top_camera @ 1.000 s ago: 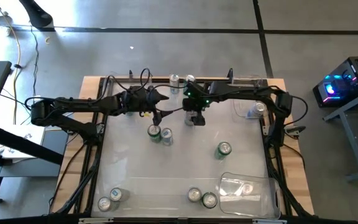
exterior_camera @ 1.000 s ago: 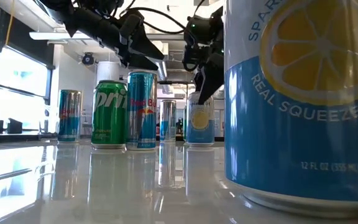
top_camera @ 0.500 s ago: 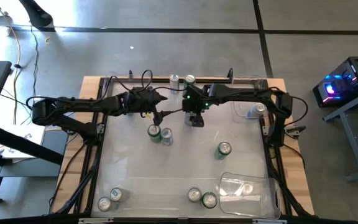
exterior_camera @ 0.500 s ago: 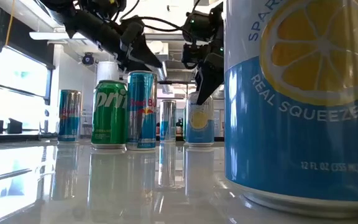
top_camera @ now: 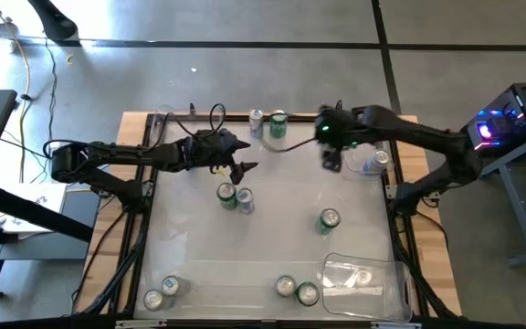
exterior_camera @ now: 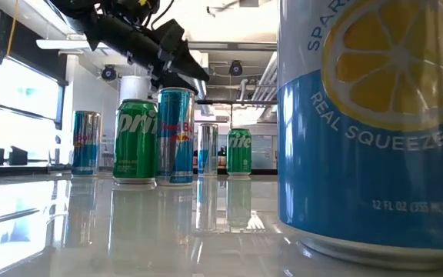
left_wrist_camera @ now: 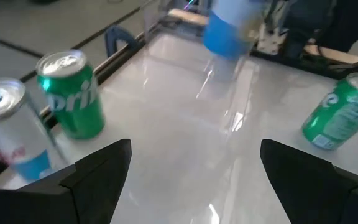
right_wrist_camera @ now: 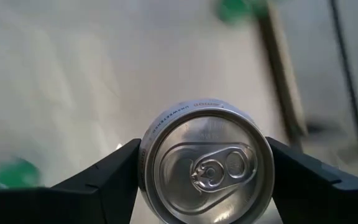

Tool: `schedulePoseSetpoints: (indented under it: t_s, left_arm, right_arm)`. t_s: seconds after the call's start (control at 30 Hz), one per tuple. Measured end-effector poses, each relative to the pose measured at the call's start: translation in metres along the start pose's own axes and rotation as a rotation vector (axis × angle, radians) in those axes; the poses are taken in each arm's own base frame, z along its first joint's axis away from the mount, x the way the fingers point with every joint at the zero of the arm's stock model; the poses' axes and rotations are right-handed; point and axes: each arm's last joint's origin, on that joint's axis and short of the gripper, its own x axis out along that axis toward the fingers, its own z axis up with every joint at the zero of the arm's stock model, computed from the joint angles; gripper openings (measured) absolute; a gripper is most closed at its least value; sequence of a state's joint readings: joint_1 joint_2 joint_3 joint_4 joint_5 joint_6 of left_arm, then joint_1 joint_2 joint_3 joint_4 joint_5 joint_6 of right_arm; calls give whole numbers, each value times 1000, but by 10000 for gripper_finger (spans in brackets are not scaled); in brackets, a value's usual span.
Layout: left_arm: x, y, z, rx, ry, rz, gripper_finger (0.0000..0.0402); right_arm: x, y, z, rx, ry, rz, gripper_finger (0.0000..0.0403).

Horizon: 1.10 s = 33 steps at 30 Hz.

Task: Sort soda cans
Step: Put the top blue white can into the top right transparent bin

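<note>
At the near left corner of the table (top_camera: 199,265) two soda cans (top_camera: 161,292) stand close together. Farther back, the left gripper (top_camera: 245,168) hangs above the table with its fingers spread wide and nothing between them. Just nearer than it stands a touching pair of cans (top_camera: 235,196), the green Sprite can (exterior_camera: 135,141) beside the blue Red Bull can (exterior_camera: 175,136) in the low view. At the far edge stand a slim silver can (top_camera: 257,119) and a green can (top_camera: 278,122) side by side. Two more cans (top_camera: 297,290) stand at the near edge, just beside a clear bin (top_camera: 363,279). A lone green can (top_camera: 329,219) stands right of centre. The right gripper (top_camera: 332,157) is lifted over the far right, its fingers (right_wrist_camera: 107,180) clamped on the held can (right_wrist_camera: 207,169), seen top-on from its wrist. Beside it, in the far right clear bin (top_camera: 359,164), stands another can (top_camera: 379,160). A lemon-printed blue can (exterior_camera: 371,123) fills the right of the low view.
</note>
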<state>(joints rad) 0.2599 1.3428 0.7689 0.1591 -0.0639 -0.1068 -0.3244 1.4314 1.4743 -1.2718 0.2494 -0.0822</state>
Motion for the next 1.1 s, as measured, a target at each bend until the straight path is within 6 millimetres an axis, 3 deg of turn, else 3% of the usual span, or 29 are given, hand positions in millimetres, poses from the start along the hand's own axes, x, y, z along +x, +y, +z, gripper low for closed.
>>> schedulePoseSetpoints:
  t_s: [0.2,0.4,0.53,0.77,1.1]
  left_arm:
    - [0,-6,2,39,-27,-20,353]
    - [0,-6,3,54,-34,-19,353]
    - [0,-6,3,54,-34,-19,353]
    - [0,-6,3,57,-34,-18,353]
    - [-1,-6,6,51,-71,-19,353]
  right_arm:
    - [-32,-27,-41,187,54,-118,278]
    - [-39,-44,-54,278,54,-125,278]
    - [-17,-46,-59,276,70,-56,278]
    - [37,-39,-85,309,179,-4,278]
    - [73,-27,-109,339,188,58,278]
